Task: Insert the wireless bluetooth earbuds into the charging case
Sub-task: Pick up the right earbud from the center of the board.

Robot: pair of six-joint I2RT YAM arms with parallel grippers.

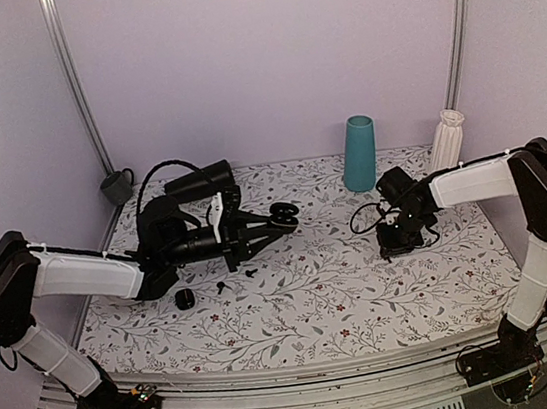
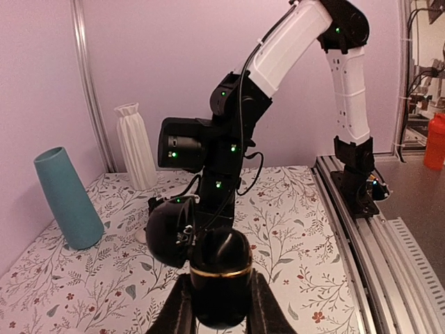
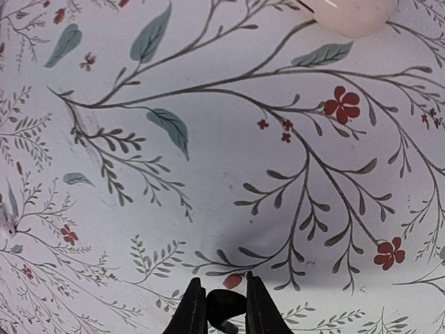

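Pinched low in the right wrist view, a small black earbud (image 3: 226, 312) sits between the fingers of the right hand (image 3: 222, 296). The fingers stand nearly together and seem to press it from both sides, right down at the flowered desk (image 3: 208, 174). We judge this to be the pick. To do it well, we would hold the squeeze firm enough that so tiny and smooth a thing cannot squirt out. We would then lift straight up so it neither rolls nor twists, and note which way its stem points before carrying it across. The left hand (image 2: 221, 306) is clamped on the charging case (image 2: 221, 268), whose lid (image 2: 170, 233) is hinged open to one side. We would keep that case steady with its open side turned toward the other arm. The earbud lies toward the desk's right edge, about midway between the near and far edges. The case is held above the desk left of the middle, well apart from the earbud. Some dark bits (image 1: 184, 298) lie toward the near left corner, too small for us to identify.
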